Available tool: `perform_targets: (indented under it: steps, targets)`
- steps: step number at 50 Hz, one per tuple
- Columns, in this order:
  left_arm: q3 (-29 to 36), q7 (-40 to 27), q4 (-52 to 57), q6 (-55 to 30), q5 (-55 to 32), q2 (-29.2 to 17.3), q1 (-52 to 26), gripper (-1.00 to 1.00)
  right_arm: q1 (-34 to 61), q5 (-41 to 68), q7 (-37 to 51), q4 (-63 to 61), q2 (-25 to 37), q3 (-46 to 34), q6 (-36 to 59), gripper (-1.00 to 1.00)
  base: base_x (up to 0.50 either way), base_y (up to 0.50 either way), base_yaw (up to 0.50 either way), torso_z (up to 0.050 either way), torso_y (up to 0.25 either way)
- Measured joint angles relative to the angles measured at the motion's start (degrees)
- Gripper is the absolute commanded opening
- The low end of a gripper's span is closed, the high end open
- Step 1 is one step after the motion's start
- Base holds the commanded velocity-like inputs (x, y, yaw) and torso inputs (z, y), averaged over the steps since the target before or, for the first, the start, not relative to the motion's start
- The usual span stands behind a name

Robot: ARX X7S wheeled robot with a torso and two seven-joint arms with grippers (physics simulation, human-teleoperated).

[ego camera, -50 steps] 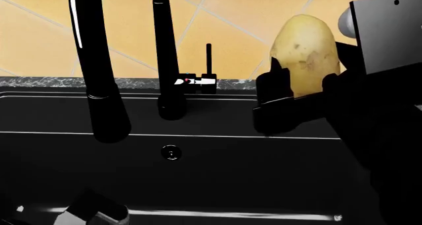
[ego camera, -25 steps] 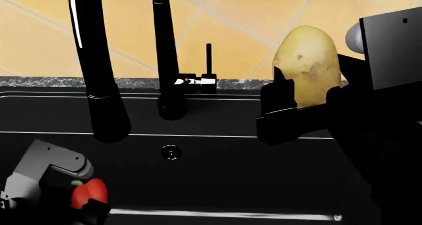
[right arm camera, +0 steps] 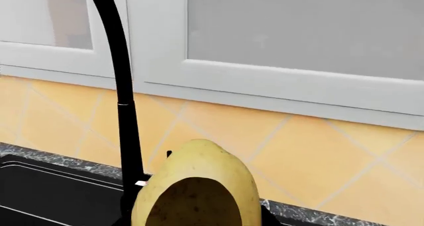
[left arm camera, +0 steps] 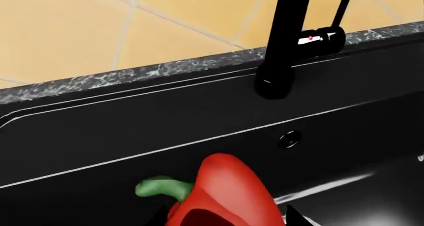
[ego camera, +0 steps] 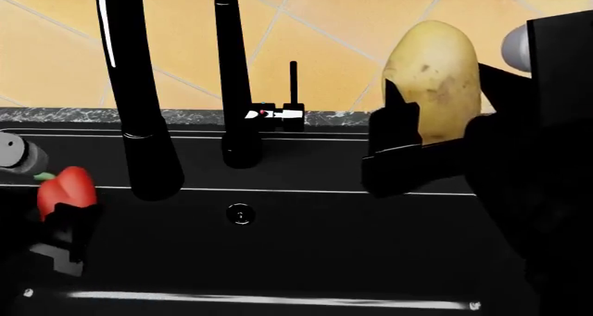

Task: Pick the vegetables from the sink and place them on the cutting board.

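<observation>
A yellow-tiled wall with a speckled stone strip backs the black sink, whose tall faucet rises at about 11 o'clock in the head view, with white cabinet fronts above in the right wrist view. The right gripper has its jaws pinching the potato, held upright well above the basin at 2 o'clock, almost where it was half a second ago. The bigger change is on the other side: the left gripper, jaws pinching the bell pepper, has risen from the near lower corner at 7 o'clock to about 9 o'clock, so the pepper now hangs clear of the sink floor with its green stem pointing sideways in the left wrist view. A second ago it was not in view at all. Both vegetables therefore look lifted out of the sink, and what seems left is the carry and the set-down. The cutting board shows in none of these views, so its direction cannot be told.
</observation>
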Motion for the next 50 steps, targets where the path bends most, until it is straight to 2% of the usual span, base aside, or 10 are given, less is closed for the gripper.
perform_targets:
  steps: [13, 30, 39, 50]
  targets:
    - [-5.2, -3.4, 2.9, -3.7, -5.1, -1.8, -1.1, -1.0, -1.3, -0.3, 0.0, -0.7, 0.8, 0.3, -0.6, -1.0, -0.4, 0.0, 0.0, 0.0, 0.001]
    - [-5.6, -6.6, 3.2, -4.4, -9.8, -3.3, -2.3, -1.0, -2.0, 0.1, 0.3, -0.9, 1.3, 0.3, -0.8, -1.0, -0.5, -0.01, 0.0, 0.0, 0.0]
    - [-5.4, -8.0, 3.0, -4.1, -11.8, -4.3, -2.6, -1.0, -2.3, -0.3, -0.4, -1.0, 1.3, 0.1, -1.4, -1.0, -0.41, -0.42, 0.0, 0.0, 0.0]
    - [-4.8, -9.2, 2.7, -3.7, -14.1, -5.0, -2.9, -1.0, -2.5, -1.0, -1.1, -1.0, 1.6, 0.0, -1.8, -1.0, -0.17, -0.5, 0.0, 0.0, 0.0]
